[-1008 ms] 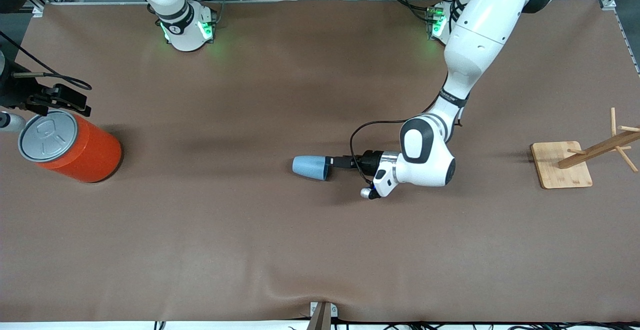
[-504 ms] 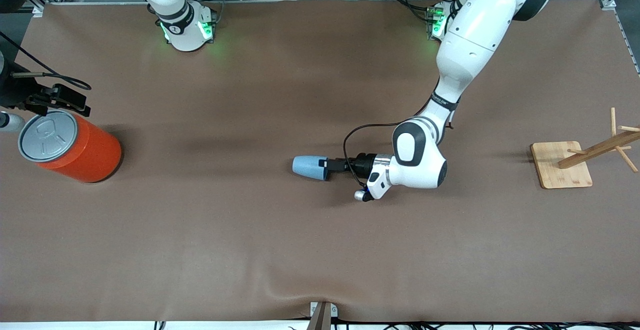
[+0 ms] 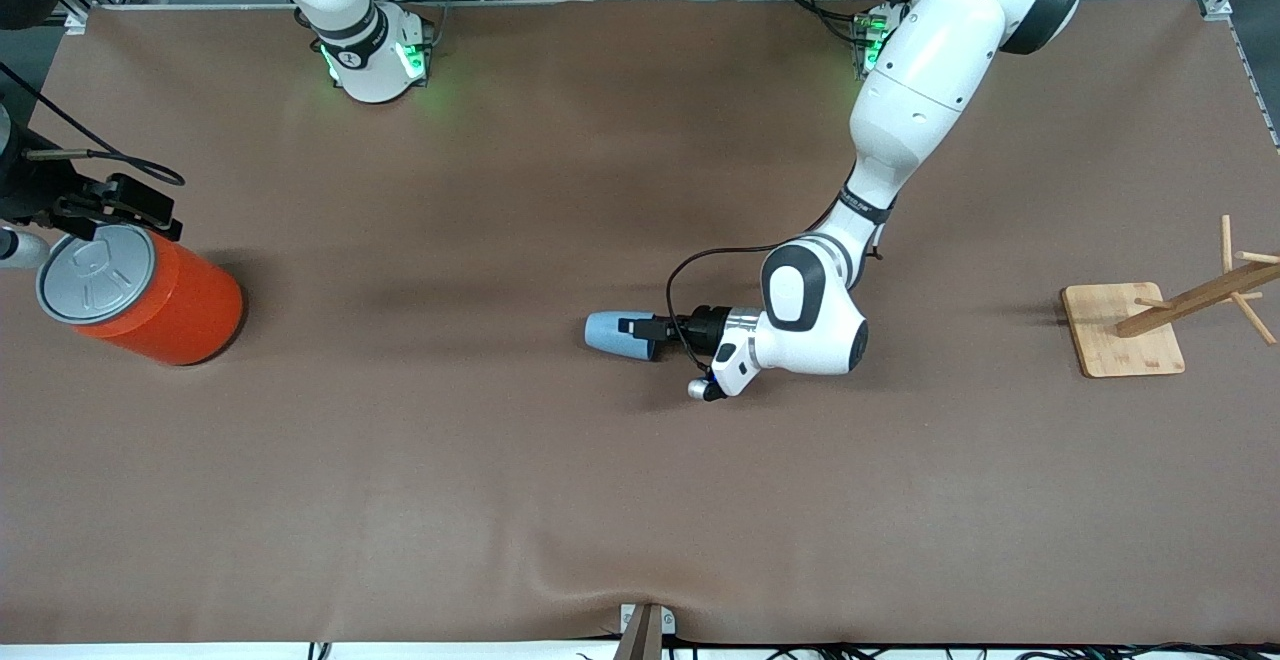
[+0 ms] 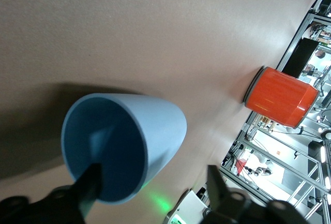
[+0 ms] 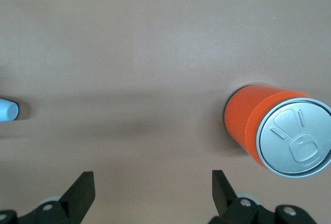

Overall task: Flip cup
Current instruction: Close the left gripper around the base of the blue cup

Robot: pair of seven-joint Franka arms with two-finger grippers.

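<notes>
The light-blue cup (image 3: 612, 334) lies on its side in the middle of the table, its mouth toward the left arm's end. My left gripper (image 3: 640, 330) is low at the cup's mouth and open. In the left wrist view the cup (image 4: 150, 125) shows its deeper blue inside. One finger (image 4: 87, 190) is at the mouth and the other finger (image 4: 218, 183) is outside the wall, so the rim lies between the jaws without being gripped. My right gripper (image 3: 105, 202) waits open and empty (image 5: 151, 190) over the table beside the orange can.
A large orange can (image 3: 140, 295) with a grey lid stands at the right arm's end; it also shows in the right wrist view (image 5: 276, 133). A wooden rack on a bamboo base (image 3: 1125, 328) stands at the left arm's end.
My left gripper has slid toward the cup, and its fingers now reach the rim. The cup has not moved. The right arm has stayed still.
</notes>
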